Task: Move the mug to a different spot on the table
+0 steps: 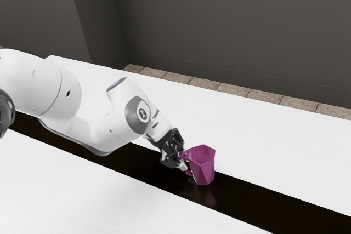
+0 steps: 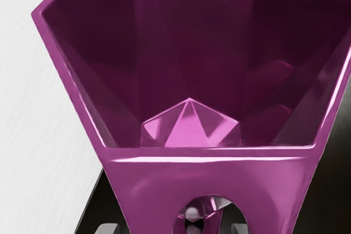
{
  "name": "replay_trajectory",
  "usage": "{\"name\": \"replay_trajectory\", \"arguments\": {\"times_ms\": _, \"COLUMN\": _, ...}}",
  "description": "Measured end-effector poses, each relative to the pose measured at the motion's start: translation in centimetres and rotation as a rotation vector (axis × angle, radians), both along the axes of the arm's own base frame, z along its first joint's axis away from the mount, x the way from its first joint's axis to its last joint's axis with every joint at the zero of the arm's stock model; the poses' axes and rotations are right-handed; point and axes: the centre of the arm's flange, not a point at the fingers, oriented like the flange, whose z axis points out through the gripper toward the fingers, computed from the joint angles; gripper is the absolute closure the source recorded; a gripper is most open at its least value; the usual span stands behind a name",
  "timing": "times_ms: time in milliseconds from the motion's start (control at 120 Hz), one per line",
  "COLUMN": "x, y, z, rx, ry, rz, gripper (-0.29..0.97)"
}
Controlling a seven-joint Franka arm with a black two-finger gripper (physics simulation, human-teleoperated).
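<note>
The faceted magenta mug (image 1: 203,164) (image 2: 192,58) stands on the dark strip (image 1: 263,201) between the table's (image 1: 247,130) white panels. The black gripper (image 1: 181,161) is positioned at the mug's handle (image 2: 204,212), on the exterior view's left. Whether the gripper grips the handle cannot be determined.

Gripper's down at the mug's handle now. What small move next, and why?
Probably a short straight lift, once the hold is confirmed. The gripper is at the handle of the purple mug, which stands upright on the dark strip between the white table surfaces, so it likely needs clearance before any sideways carry.
</note>
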Motion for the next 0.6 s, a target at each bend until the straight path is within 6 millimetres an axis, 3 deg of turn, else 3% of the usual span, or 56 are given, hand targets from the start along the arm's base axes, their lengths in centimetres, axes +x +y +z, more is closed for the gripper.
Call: {"name": "replay_trajectory", "arguments": {"times_ms": 600, "x": -0.13, "y": -0.88, "z": 0.59, "rx": -0.090, "ry": -0.042, "rz": 0.069, "gripper": 0.64}}
